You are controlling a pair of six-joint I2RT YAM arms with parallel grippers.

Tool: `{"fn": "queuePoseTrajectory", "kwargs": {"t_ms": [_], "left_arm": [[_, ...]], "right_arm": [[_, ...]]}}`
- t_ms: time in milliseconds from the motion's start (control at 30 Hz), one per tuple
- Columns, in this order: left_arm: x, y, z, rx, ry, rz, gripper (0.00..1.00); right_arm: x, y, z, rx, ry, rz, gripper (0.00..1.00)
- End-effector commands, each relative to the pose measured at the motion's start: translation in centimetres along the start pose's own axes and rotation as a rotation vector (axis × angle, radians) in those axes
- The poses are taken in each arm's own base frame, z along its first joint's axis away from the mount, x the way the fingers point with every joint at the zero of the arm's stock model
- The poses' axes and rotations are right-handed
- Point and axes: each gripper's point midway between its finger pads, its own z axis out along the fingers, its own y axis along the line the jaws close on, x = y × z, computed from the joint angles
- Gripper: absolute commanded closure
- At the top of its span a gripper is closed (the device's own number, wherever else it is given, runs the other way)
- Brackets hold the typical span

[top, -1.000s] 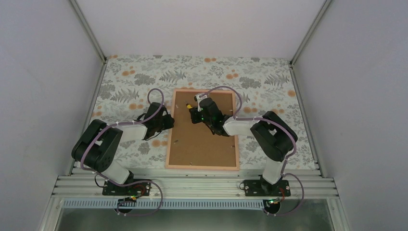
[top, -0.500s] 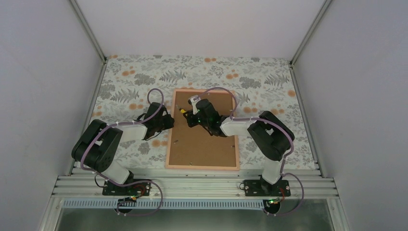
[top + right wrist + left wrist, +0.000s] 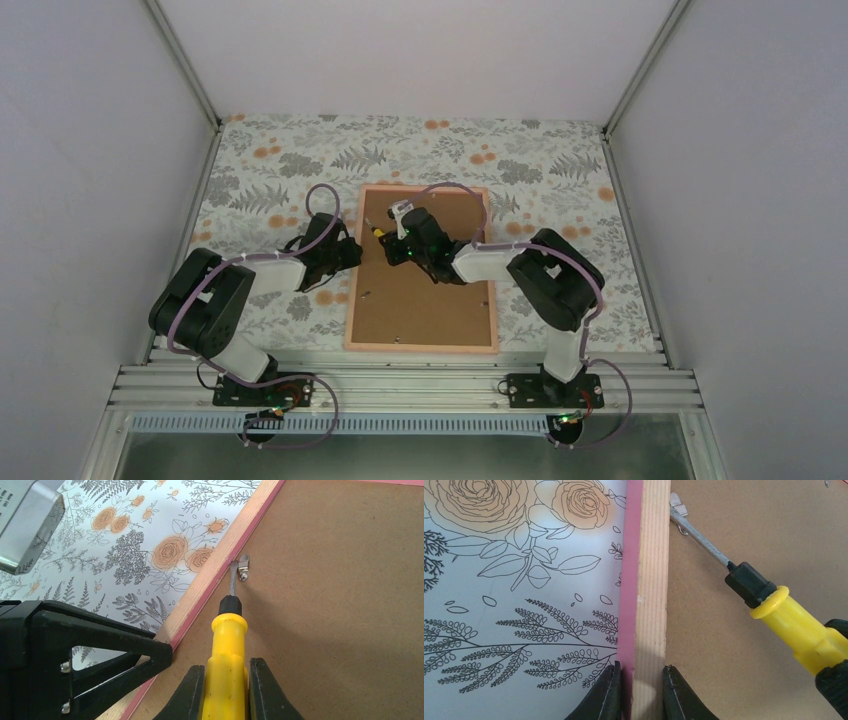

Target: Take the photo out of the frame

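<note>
The pink frame point(image 3: 420, 347) lies face down on the floral cloth, its brown backing panel point(image 3: 420, 300) facing up. The photo is hidden under that panel. My left gripper point(image 3: 352, 250) is shut on the frame's left rail point(image 3: 649, 580), one finger on each side point(image 3: 641, 672). My right gripper point(image 3: 400, 245) is shut on a yellow-handled screwdriver point(image 3: 227, 645), its jaws point(image 3: 227, 667) pressing the handle. The metal tip rests at a small metal clip point(image 3: 243, 567) on the panel beside the left rail. The left wrist view shows the same clip point(image 3: 677, 510) and screwdriver point(image 3: 794, 625).
The floral tablecloth point(image 3: 300, 160) surrounds the frame, with white walls on three sides. An aluminium rail point(image 3: 400, 385) carrying the arm bases runs along the near edge. A second clip point(image 3: 376, 575) sits further along the panel. The left arm's black finger point(image 3: 100, 645) lies close beside the screwdriver.
My right gripper has carried the screwdriver slightly left towards the frame's left rail. The left arm and the frame have stayed put.
</note>
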Motion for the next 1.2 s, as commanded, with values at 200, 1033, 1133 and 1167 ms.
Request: {"fn": "queuePoseTrajectory", "kwargs": {"t_ms": [200,1033,1133,1167], "left_arm": [[3.5,1.3,0.2,-0.019,0.118,-0.092,0.91],[4.4,1.4,-0.1,0.019,0.106,-0.193,0.95],[5.0,1.4,0.1,0.038,0.117,-0.217,0.95],[5.1,1.4,0.2,0.041,0.119,-0.225,0.95]], "right_arm": [[-0.1,-2.0,-1.1,0.126,-0.011,0.049,0.96],[-0.6,-5.2,-2.3,0.333,-0.129,0.243,0.96],[-0.5,-5.0,-2.3,0.338,-0.143,0.257,0.96],[-0.3,-5.1,-2.3,0.353,-0.144,0.266,0.96]]}}
